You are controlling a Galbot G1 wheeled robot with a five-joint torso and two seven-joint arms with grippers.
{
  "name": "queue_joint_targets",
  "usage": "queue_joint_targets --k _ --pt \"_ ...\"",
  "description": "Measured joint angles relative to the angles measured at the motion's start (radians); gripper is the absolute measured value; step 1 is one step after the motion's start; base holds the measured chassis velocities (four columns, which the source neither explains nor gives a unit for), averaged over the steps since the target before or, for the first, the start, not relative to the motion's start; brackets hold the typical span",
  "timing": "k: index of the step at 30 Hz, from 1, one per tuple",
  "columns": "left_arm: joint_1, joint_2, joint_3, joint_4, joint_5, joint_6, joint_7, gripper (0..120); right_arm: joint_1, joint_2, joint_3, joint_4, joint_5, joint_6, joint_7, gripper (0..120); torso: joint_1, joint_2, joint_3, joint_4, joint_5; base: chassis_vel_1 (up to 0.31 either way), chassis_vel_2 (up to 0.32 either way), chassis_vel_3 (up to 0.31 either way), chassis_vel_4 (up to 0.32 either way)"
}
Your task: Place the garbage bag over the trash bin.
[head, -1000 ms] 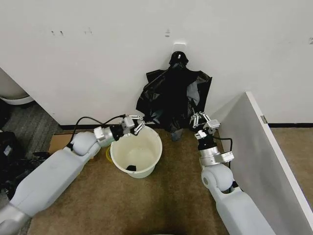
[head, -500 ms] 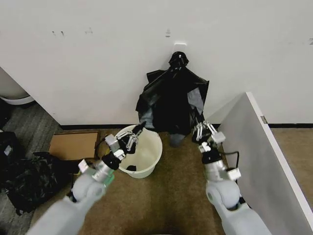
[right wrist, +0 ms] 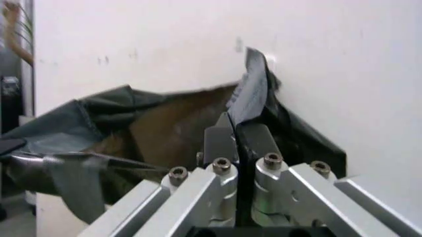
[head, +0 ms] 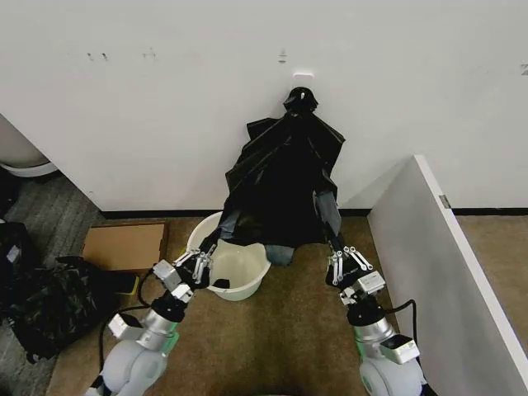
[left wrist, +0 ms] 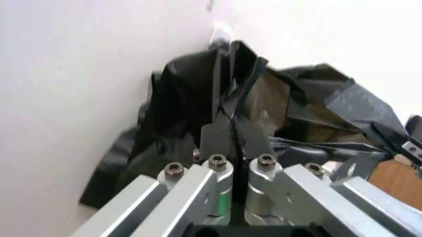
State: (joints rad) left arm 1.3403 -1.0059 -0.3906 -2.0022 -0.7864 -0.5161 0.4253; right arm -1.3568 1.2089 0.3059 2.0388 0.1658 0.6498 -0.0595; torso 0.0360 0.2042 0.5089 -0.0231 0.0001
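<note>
Stretching wide between both arms, the garbage bag (head: pixel 285 186) hangs from a knotted top at a hook on the white wall (head: pixel 165 99), and its lower edge is pulled out toward the robot on two sides. Left gripper (head: pixel 198 262) is held up high, just in front of the near-left rim of the trash bin (head: pixel 241 272), fingers pinched together on a strip of the black plastic that runs up and back to the hanging bag. Over in the left wrist view, those fingers (left wrist: pixel 218 136) are pressed flat against each other with the bag's film caught between them, and the mouth of the bag gapes open beyond. Right gripper (head: pixel 345 262) mirrors it on the other side, to the right of the bin and near the grey partition (head: pixel 429 247), clamped on the bag's right edge; the right wrist view shows its fingers (right wrist: pixel 221 138) closed tight on a fold of plastic, the bag's brownish-looking interior opening up behind. The bin sits on the brown carpet against the wall, cream-white, its back rim under the draped bag, a small dark object lying inside on its bottom. To the left a flat cardboard box (head: pixel 124 246) lies by the wall, with a dark backpack (head: pixel 45 305) in front of it.
</note>
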Motion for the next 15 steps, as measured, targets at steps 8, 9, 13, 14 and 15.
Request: queue_joint_targets --k 8,9,13,14,15 --pt "0.083 0.014 -0.101 -0.113 -0.037 0.001 0.023 0 -0.016 -0.073 0.027 0.107 0.026 -0.009 -0.045 0 0.0 0.0 0.0 0.0003 -0.0001 0.0 0.0 0.0 0.0" --pt "0.103 0.013 -0.115 -0.12 -0.037 -0.001 0.032 0 -0.031 -0.089 0.042 0.117 0.026 -0.008 -0.05 0 0.0 0.0 0.0 0.0002 0.0 0.0 0.0 0.0 0.0" --pt "0.143 0.008 -0.138 -0.121 -0.025 -0.01 0.038 0 -0.074 -0.119 0.08 0.13 0.026 0.008 -0.079 0 0.0 0.0 0.0 0.0001 -0.0001 0.0 0.0 0.0 0.0" --pt "0.158 0.007 -0.142 -0.113 -0.011 -0.014 0.038 0 -0.091 -0.127 0.09 0.129 0.025 0.019 -0.093 0 0.0 0.0 0.0 0.0 -0.0001 0.0 0.0 0.0 0.0" --pt "0.169 0.006 -0.142 -0.103 0.002 -0.019 0.038 0 -0.101 -0.131 0.095 0.123 0.025 0.029 -0.101 0 0.0 0.0 0.0 -0.0001 -0.0001 0.0 0.0 0.0 0.0"
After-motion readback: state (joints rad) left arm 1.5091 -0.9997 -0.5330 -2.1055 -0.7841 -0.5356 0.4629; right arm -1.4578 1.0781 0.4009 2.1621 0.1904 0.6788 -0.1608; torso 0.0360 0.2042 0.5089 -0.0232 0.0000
